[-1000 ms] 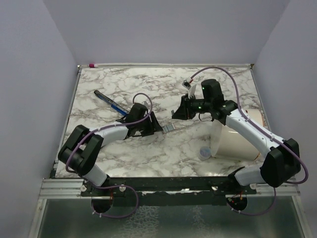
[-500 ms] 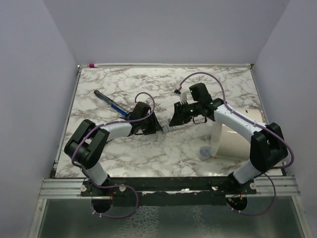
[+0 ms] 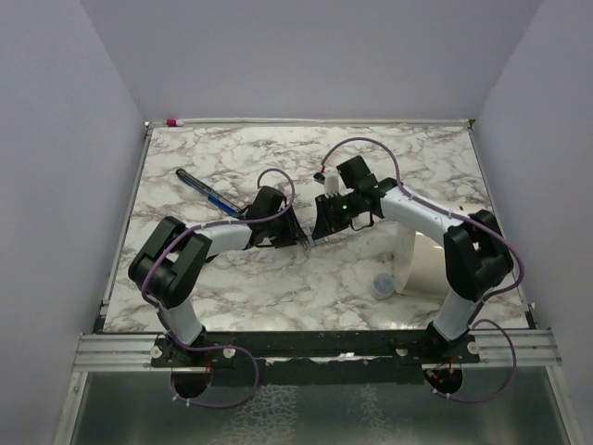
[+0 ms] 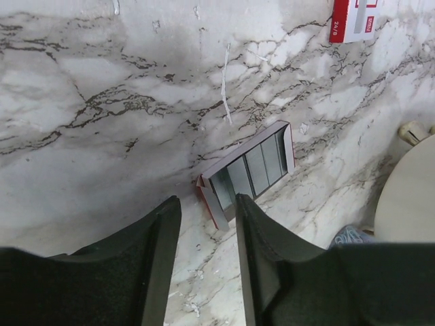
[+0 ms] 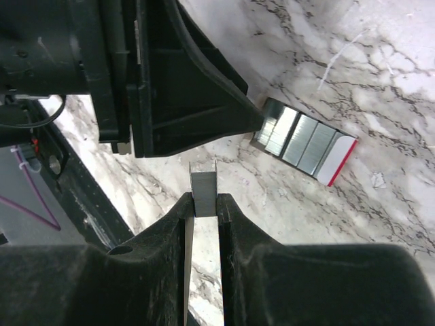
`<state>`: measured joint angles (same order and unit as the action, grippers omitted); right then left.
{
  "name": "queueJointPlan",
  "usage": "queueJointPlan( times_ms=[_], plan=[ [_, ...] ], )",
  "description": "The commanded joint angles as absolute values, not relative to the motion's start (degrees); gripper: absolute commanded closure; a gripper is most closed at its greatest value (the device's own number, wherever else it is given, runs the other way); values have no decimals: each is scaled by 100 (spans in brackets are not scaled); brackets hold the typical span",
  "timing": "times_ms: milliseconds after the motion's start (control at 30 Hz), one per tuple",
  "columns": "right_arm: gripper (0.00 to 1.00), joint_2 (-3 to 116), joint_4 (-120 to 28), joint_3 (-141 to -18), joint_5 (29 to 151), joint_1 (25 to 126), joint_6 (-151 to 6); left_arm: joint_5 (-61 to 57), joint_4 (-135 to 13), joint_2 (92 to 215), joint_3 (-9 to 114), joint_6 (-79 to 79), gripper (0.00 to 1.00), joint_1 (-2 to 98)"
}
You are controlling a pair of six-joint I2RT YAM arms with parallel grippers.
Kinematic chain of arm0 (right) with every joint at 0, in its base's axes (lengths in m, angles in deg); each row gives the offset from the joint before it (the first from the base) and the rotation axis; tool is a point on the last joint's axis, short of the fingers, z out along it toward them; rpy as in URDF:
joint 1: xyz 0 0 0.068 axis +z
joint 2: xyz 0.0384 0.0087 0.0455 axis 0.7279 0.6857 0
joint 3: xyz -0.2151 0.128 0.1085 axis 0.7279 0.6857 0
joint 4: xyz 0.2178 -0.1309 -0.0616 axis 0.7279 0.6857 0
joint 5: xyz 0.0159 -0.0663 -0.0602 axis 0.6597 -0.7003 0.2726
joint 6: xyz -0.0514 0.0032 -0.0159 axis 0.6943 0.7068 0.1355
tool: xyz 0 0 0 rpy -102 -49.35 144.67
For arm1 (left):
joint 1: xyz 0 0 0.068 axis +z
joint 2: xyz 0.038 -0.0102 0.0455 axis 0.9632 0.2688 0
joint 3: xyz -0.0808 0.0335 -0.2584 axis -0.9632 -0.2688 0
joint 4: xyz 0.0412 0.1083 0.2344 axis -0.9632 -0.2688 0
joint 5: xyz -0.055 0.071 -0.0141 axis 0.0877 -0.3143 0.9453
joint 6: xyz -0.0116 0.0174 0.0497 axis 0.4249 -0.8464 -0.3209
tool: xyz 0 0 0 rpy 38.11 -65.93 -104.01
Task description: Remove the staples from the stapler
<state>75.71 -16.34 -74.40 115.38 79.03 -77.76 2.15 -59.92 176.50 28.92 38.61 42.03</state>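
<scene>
One strip of staples [image 5: 202, 183] sat pinched between the right gripper's [image 5: 204, 200] narrow fingers. More lay in the red-edged tray [image 4: 290, 146], its near end between the left gripper's [image 4: 207, 202] parted fingers. Light and brittle (glued strips probably snap), so hold by the flat sides.

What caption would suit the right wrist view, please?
Right gripper pinching a staple strip, facing the left gripper by an open staple box.

Left tool [image 4: 208, 207] and right tool [image 5: 202, 204] stood nearly tip to tip over the marble worktop [image 3: 417, 153], small open red-edged white cardboard box [image 4: 255, 166] just beside them, far side lay free.
</scene>
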Motion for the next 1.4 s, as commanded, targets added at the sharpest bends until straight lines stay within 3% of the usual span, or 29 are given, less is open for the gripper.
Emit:
queueJointPlan(
  times_ms=[0,367,767,1367],
  plan=[
    [81,7709,-1443,-7625,11187,7957,-7709,-39,-6584,17902,2861,3696,60,4162],
    [82,8190,-1429,-7761,11144,8101,-7838,-5,-6189,17655,2332,3762,71,4160],
    [82,8710,-800,-8398,10259,8416,-7879,134,-5649,17575,1880,3817,81,4162],
    [82,9288,90,-9249,9511,8776,-7961,371,-4912,17575,1361,4056,87,4179]
  ],
)
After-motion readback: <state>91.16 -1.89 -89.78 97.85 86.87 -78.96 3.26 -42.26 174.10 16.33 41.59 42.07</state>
